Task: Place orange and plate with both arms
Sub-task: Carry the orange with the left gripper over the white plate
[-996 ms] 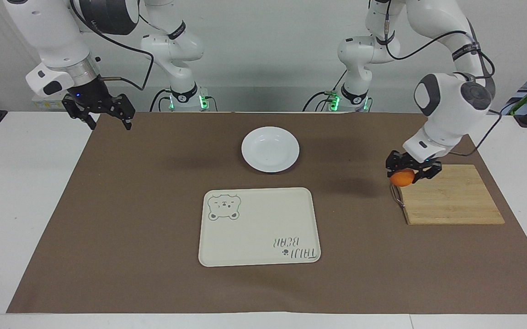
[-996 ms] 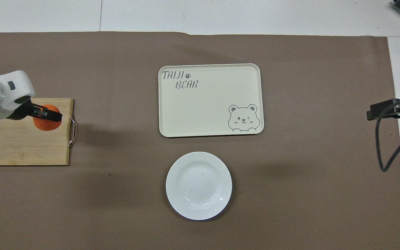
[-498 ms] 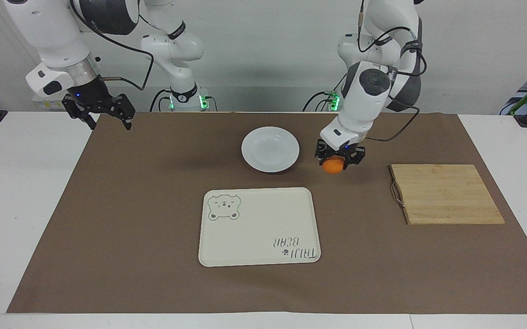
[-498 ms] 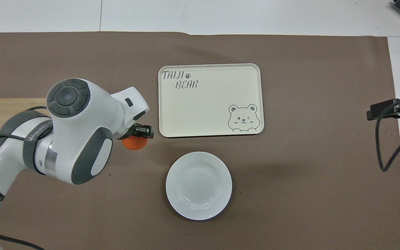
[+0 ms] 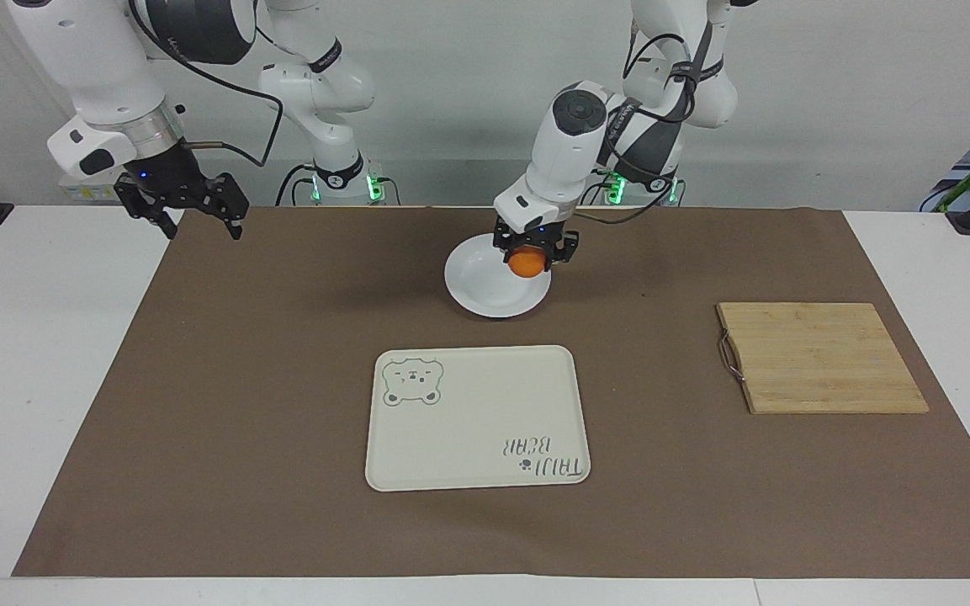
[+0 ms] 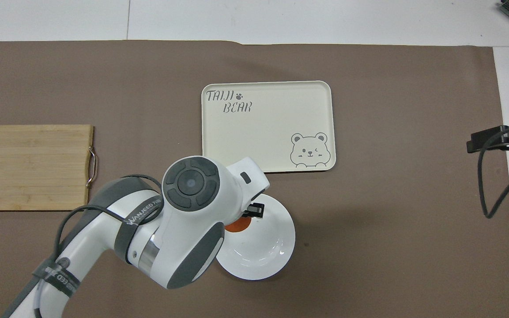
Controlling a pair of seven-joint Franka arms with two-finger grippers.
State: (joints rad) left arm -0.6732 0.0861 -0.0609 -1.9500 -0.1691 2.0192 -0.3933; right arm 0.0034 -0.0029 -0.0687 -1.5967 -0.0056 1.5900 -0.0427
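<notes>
Overhead view, tray (image 6: 276, 92) lettered "TAIJI BEAR"

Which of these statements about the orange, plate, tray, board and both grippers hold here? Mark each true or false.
1. The left gripper grips the small round orange over the round white plate. True.
2. The orange lies on the bamboo cutting board. False: the board is bare.
3. The right gripper holds the plate. False: it hangs open at the mat's corner, holding nothing.
4. The cream rectangular bear tray lies farther from the robots than the plate. True.
</notes>
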